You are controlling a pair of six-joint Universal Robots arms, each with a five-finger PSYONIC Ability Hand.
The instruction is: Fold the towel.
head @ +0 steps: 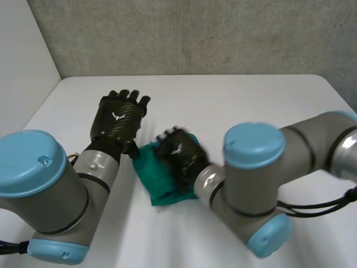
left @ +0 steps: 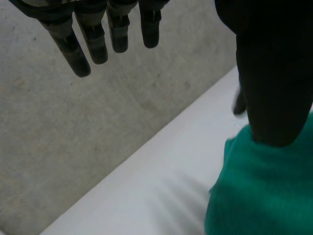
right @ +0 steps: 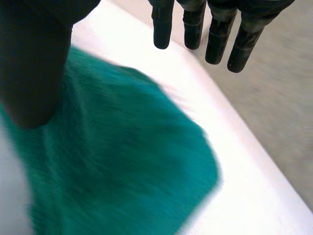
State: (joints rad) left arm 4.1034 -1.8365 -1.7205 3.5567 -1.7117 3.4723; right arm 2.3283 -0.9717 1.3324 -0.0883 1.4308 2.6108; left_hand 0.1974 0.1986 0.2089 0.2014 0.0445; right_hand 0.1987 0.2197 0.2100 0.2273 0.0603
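Observation:
A green towel, folded small, lies on the white table between my two arms. My right hand is over the towel's far part, back of the hand up. In the right wrist view its fingers are straight and spread from the thumb, and the towel lies under the palm with nothing pinched. My left hand is just left of the towel, above the table. Its fingers are straight and hold nothing, and the towel's edge lies beside its thumb.
A grey wall runs behind the table's far edge. Bare tabletop stretches beyond both hands and to the right. My two bulky arms with blue caps crowd the near side of the table.

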